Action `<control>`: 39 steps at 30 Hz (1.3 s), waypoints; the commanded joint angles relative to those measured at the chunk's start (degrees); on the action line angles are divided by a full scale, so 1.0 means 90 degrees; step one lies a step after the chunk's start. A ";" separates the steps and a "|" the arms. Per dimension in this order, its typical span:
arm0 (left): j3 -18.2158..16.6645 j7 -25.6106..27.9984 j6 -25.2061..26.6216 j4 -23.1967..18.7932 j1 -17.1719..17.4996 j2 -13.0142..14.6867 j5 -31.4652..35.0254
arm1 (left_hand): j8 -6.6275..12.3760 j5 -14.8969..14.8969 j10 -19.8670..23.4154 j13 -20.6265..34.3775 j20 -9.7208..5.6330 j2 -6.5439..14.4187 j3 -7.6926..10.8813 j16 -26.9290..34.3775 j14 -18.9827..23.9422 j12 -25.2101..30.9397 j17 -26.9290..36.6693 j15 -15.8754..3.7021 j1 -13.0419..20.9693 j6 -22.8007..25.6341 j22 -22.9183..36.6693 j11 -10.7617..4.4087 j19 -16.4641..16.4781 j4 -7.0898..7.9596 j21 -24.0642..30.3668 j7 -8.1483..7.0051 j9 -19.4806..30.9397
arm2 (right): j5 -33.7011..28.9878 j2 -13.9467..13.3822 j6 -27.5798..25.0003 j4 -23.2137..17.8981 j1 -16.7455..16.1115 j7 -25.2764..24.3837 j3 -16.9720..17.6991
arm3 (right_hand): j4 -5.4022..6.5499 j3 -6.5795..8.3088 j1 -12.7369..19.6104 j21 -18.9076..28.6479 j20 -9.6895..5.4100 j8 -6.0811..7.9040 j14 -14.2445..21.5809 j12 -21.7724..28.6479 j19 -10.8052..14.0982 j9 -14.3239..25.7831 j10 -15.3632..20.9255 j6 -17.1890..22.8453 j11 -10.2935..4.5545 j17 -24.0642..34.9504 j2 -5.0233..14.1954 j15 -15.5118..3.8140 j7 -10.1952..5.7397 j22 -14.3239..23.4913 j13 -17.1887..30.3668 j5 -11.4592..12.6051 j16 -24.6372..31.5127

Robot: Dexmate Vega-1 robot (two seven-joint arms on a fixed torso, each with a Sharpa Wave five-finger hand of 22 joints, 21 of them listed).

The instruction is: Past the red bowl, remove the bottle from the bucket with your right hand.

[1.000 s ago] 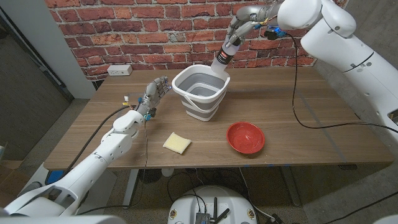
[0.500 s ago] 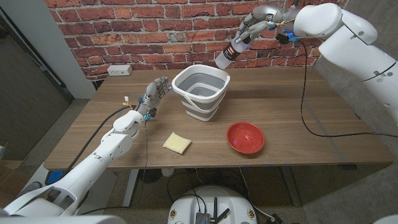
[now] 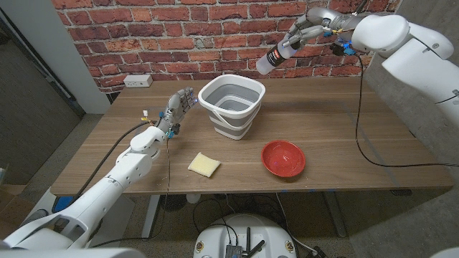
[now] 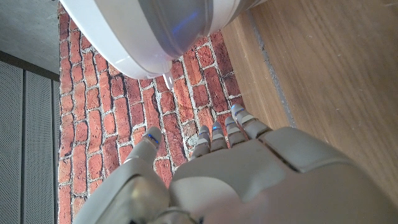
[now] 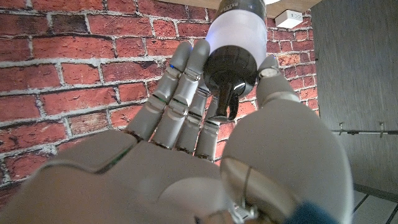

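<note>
My right hand (image 3: 305, 30) holds the bottle (image 3: 273, 57) in the air, above and to the right of the bucket (image 3: 232, 107), against the brick wall. The bottle is white with a black label and dark cap end, tilted with its base pointing down-left. In the right wrist view the bottle (image 5: 235, 43) sits between the fingers (image 5: 180, 93) and thumb of my right hand (image 5: 186, 162). The grey and white bucket stands at the table's middle, far side. The red bowl (image 3: 283, 158) lies nearer, right of centre. My left hand (image 3: 179, 107) waits left of the bucket, fingers apart, holding nothing.
A yellow sponge (image 3: 204, 165) lies on the wooden table (image 3: 344, 136) in front of the bucket, to the left. A wall socket (image 3: 138, 80) sits at the back left. The left wrist view shows the bucket's wall (image 4: 155, 31) close to my left hand (image 4: 249, 180).
My right hand has carried the bottle away from the bucket, slightly up and to the right. The left arm, bowl and sponge have stayed put.
</note>
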 commanded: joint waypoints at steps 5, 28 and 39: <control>0.0075 -0.0143 0.0031 0.0190 -0.0212 -0.0053 0.0037 | 0.0002 0.0001 0.0028 0.0033 -0.0269 0.0346 0.0049 0.0002 0.0031 0.0022 0.0020 0.0034 -0.0044 0.0059 0.0019 0.0026 0.0028 -0.0006 -0.0013 -0.0003 0.0036 | 0.0849 -0.0453 -0.0139 -0.0020 -0.0812 -0.0981 0.0587 | -0.0018 0.0009 0.0778 0.0066 -0.0569 0.0094 0.0033 -0.0031 -0.0046 0.0042 0.0716 0.0110 -0.0678 0.0043 0.0656 -0.0450 -0.0034 0.0018 0.0039 0.0056 -0.0039; 0.0080 -0.0115 0.0065 0.0251 -0.0318 -0.0034 0.0101 | 0.0005 0.0000 0.0036 0.0033 -0.0268 0.0343 0.0066 0.0005 0.0040 0.0025 0.0020 0.0036 -0.0046 0.0076 0.0019 0.0025 0.0032 -0.0012 -0.0011 -0.0004 0.0036 | 0.0976 -0.1074 -0.1054 -0.0037 -0.0807 -0.1343 0.0202 | 0.0022 -0.0064 0.0752 0.0194 -0.0558 0.0109 0.0015 -0.0078 -0.0128 0.0051 0.0762 0.0140 -0.0702 0.0086 0.0612 -0.0436 -0.0122 0.0016 0.0111 0.0051 -0.0128; -0.0006 -0.0162 0.0036 0.0334 -0.0381 -0.0043 0.0004 | 0.0016 -0.0001 0.0042 0.0033 -0.0266 0.0336 0.0071 0.0005 0.0042 0.0027 0.0019 0.0025 -0.0046 0.0107 0.0019 0.0024 0.0032 -0.0018 -0.0011 -0.0003 0.0036 | -0.0146 -0.1157 -0.1831 -0.0185 0.0299 -0.0527 -0.0988 | 0.0039 -0.0078 0.0734 0.0236 -0.0553 0.0110 -0.0036 -0.0128 -0.0193 0.0054 0.0745 0.0138 -0.0674 0.0084 0.0620 -0.0425 -0.0161 0.0009 0.0118 0.0056 -0.0200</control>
